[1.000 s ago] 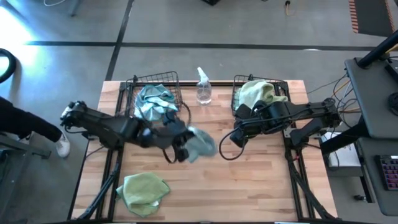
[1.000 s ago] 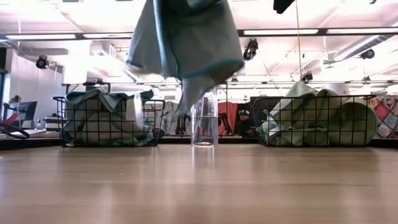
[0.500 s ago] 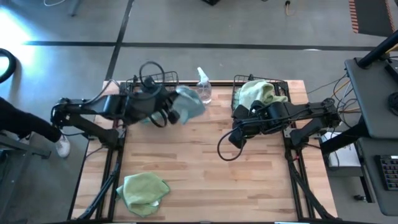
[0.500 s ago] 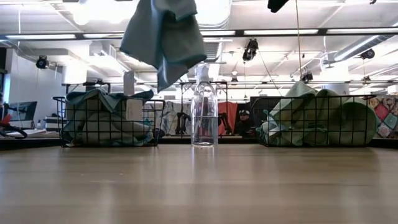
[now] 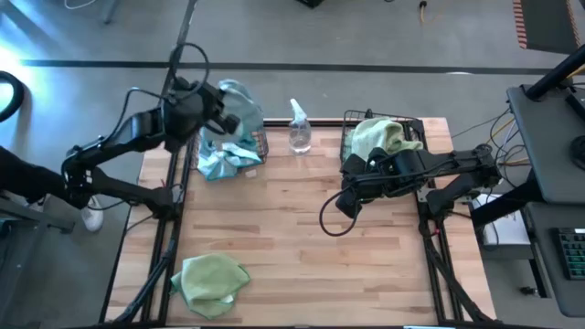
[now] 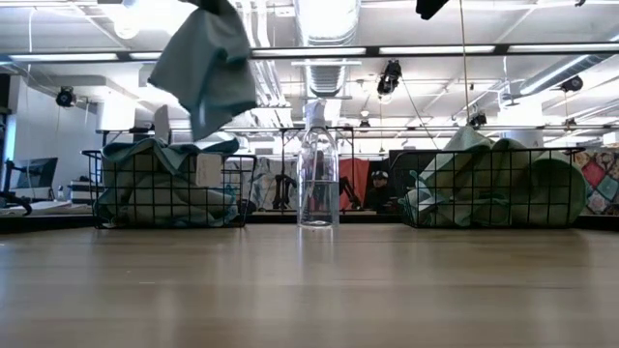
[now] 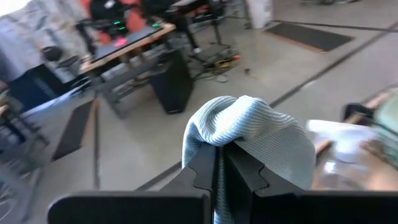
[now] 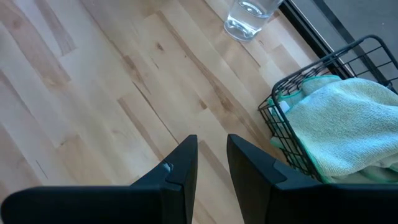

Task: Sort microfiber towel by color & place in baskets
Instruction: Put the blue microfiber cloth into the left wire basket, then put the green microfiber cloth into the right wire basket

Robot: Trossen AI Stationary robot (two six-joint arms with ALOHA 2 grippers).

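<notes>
- A light blue towel [image 6: 203, 63] hangs in the air, pinched between the fingers of the left gripper [image 7: 219, 163]; in the left wrist view the cloth bunches over the two dark fingertips, which are clenched tight on it.
- From above, the held towel [image 5: 239, 108] sits over the left basket [image 5: 260, 144], at the table's far left corner.
- The left basket already holds other blue cloths [image 5: 219, 157].
- In the low view this basket [image 6: 169, 188] stands left of the bottle, filled with blue fabric, and the held towel dangles above it without touching it.
- The right basket [image 5: 352, 123] stands at the far right of the table, holding pale yellow-green cloths [image 5: 377, 135].
- One more yellow-green towel [image 5: 210, 279] lies crumpled on the near left part of the table, well apart from both baskets.
- A clear spray bottle [image 5: 299, 128] stands upright between the two baskets.
- The right gripper [image 8: 211, 158] hovers over bare wood just beside the right basket; its fingers stand slightly parted and grasp nothing.
</notes>
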